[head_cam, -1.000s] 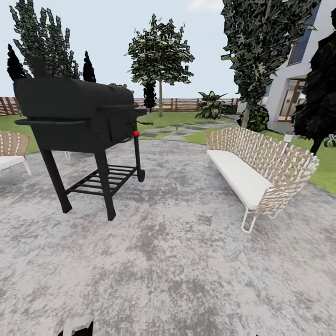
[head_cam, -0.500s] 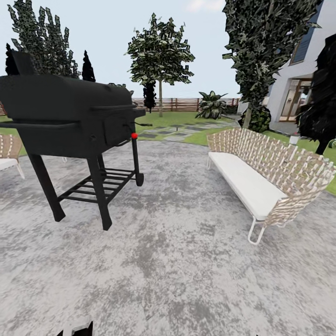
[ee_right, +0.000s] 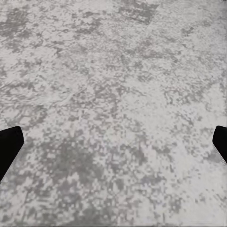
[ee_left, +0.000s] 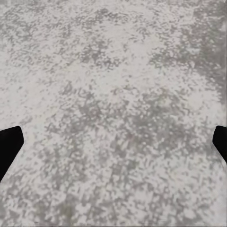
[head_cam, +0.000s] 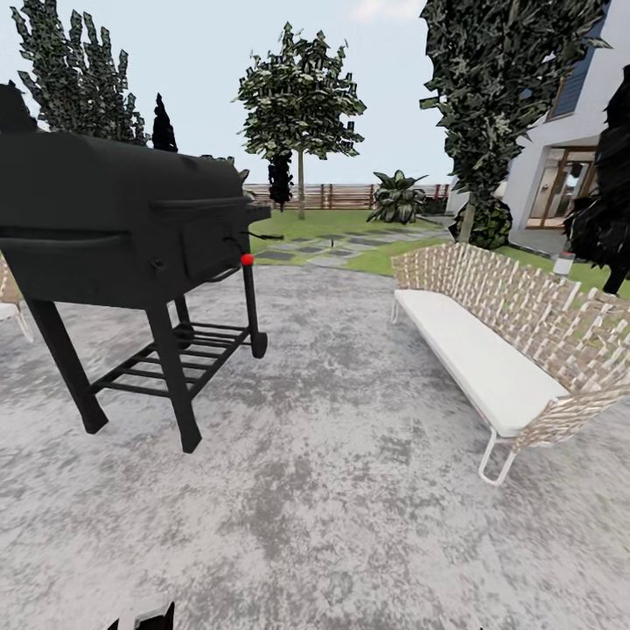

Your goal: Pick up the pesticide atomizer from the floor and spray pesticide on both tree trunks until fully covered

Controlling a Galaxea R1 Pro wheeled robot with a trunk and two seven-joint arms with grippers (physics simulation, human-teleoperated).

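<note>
I am on grey mottled stone paving (head_cam: pixel 332 490), on my way. Beyond it lies the green lawn (head_cam: pixel 319 223) of the garden, closed off by a brown slat fence (head_cam: pixel 350 194). The atomizer shows beyond the bench at the right; the pesticide and the thick-trunked trees are out of view. My left gripper (ee_left: pixel 113 142) is open over bare paving, its black fingertips (ee_left: pixel 9 144) far apart. My right gripper (ee_right: pixel 113 142) is also open over paving, with nothing between its fingertips (ee_right: pixel 9 144). A bit of my left arm (head_cam: pixel 144 617) pokes in at the head view's bottom edge.
A big black grill (head_cam: pixel 131 227) on legs stands close at the left. A woven bench (head_cam: pixel 516 341) with a white cushion runs along the right. Between them the paving leads to stepping stones (head_cam: pixel 332 249). A slim-stemmed tree (head_cam: pixel 300 105), a short palm (head_cam: pixel 395 197) and a house (head_cam: pixel 569 149) stand farther off.
The whole view has advanced: the grill and the bench loom larger and sit farther out to the sides. That is camera motion; nothing in the scene has moved.
</note>
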